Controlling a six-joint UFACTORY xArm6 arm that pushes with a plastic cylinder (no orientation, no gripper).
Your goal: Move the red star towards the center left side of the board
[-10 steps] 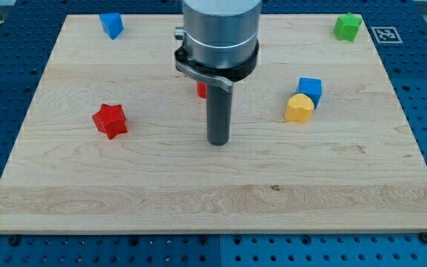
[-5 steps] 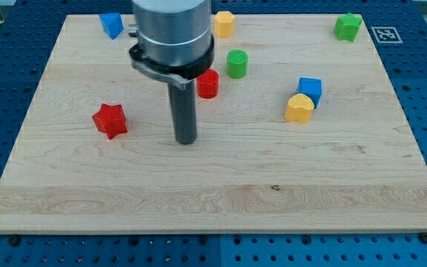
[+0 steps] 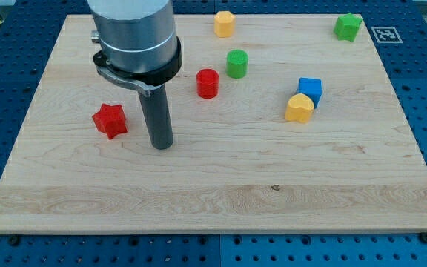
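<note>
The red star (image 3: 110,120) lies on the wooden board (image 3: 213,200) at the view's left, about mid-height. My tip (image 3: 161,144) rests on the board just to the right of the star and slightly lower, a short gap apart from it. The arm's grey body (image 3: 132,33) rises above the tip and hides the board's upper left part behind it.
A red cylinder (image 3: 207,83) and a green cylinder (image 3: 236,64) stand near the middle top. A yellow block (image 3: 224,24) sits at the top. A blue cube (image 3: 310,89) touches a yellow block (image 3: 299,108) at the right. A green block (image 3: 348,27) sits top right.
My tip has moved left across the board, from the centre to just right of the red star. The blocks have not moved. The arm now hides the blue block at top left.
</note>
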